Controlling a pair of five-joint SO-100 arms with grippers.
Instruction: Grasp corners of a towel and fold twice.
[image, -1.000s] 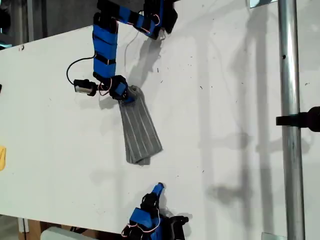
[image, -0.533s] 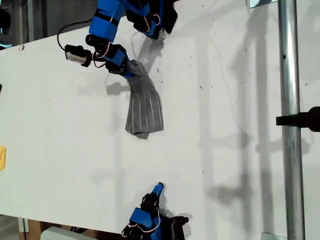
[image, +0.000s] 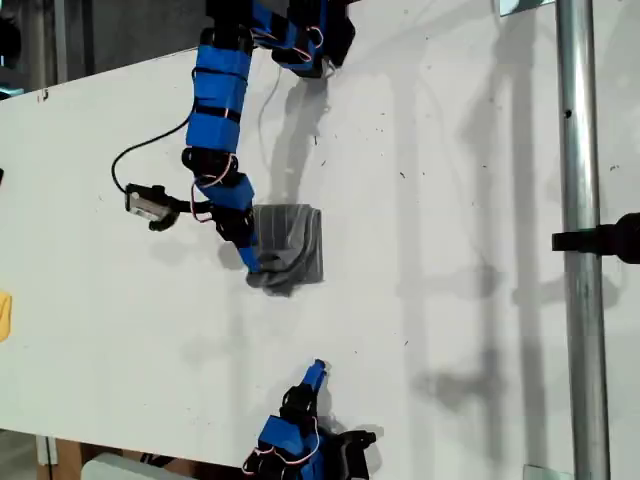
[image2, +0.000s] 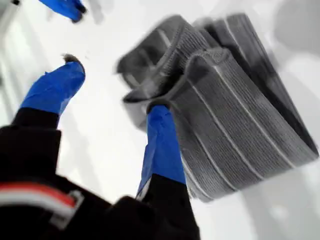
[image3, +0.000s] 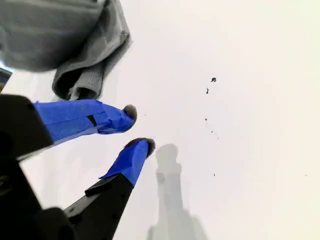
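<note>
Your first gripper (image: 249, 262) is down at the towel (image: 288, 243), which lies as a small, thick grey bundle on the white table (image: 450, 300), just beside the claw on the exterior view's right. In the first wrist view, the jaws of that gripper (image2: 107, 107) stand wide apart: one blue finger (image2: 162, 145) is tucked against the stacked, striped layers of the towel (image2: 240, 125), the other hangs in the air clear of the cloth, so it grips nothing. Your second gripper (image3: 136, 129) sits well apart from the bundle, jaws a little apart and empty, with the towel (image3: 65, 40) only near its tips. Judging from the layered stack, both folds look made, though the nearer edge is bunched and untidy. What seems left is to slide the finger out without dragging the layers, and perhaps to flatten that rumpled edge.
</note>
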